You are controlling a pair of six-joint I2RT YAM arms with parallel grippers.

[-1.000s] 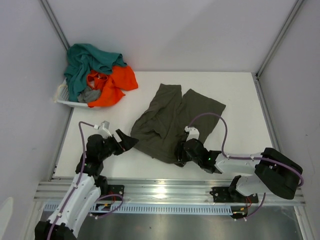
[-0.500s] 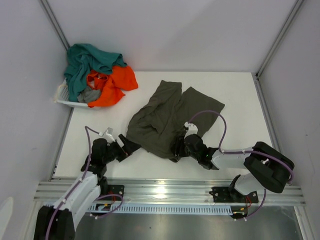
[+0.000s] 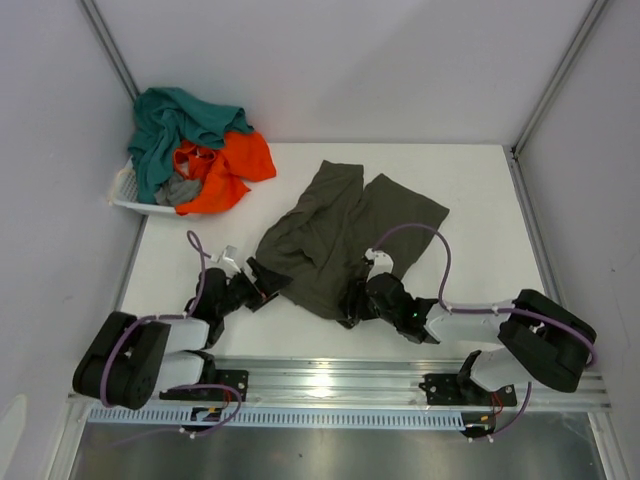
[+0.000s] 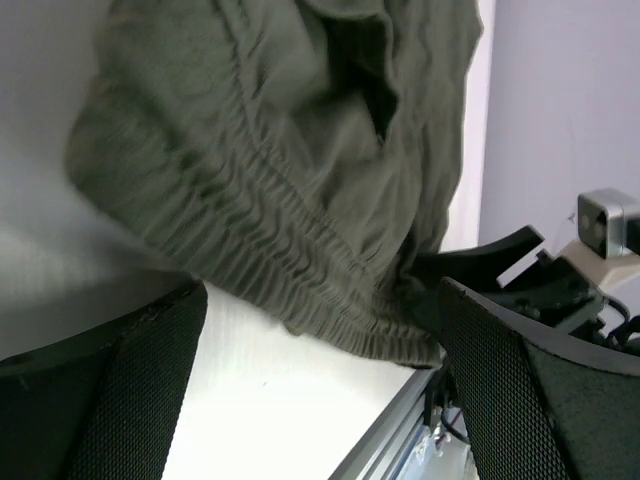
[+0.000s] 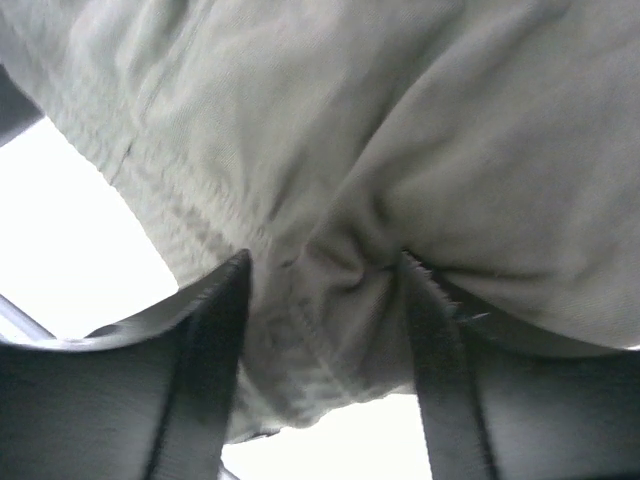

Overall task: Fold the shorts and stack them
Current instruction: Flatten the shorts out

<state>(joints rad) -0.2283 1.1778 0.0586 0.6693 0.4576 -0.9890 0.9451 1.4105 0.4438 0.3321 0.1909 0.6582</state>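
The dark olive-green shorts [image 3: 340, 230] lie spread on the white table, legs pointing away and waistband towards me. My left gripper [image 3: 265, 283] is open, low at the waistband's left corner. In the left wrist view [image 4: 320, 350] the ribbed waistband [image 4: 300, 260] lies just ahead of the wide-apart fingers [image 4: 120, 380]. My right gripper [image 3: 352, 305] is partly open around the waistband's right part. In the right wrist view [image 5: 325, 330] the cloth [image 5: 400, 130] bunches between the fingers. Teal [image 3: 170, 125], orange [image 3: 235, 160] and grey [image 3: 178, 190] shorts are heaped at the back left.
The heap sits in a white plastic basket [image 3: 125, 195] at the table's back left corner. Grey walls enclose the table on the left, back and right. A metal rail [image 3: 340, 380] runs along the near edge. Bare table shows right of the olive shorts.
The left gripper has moved in to the waistband's left corner. The right gripper has shifted slightly left, and the shorts have slid a little left with it.
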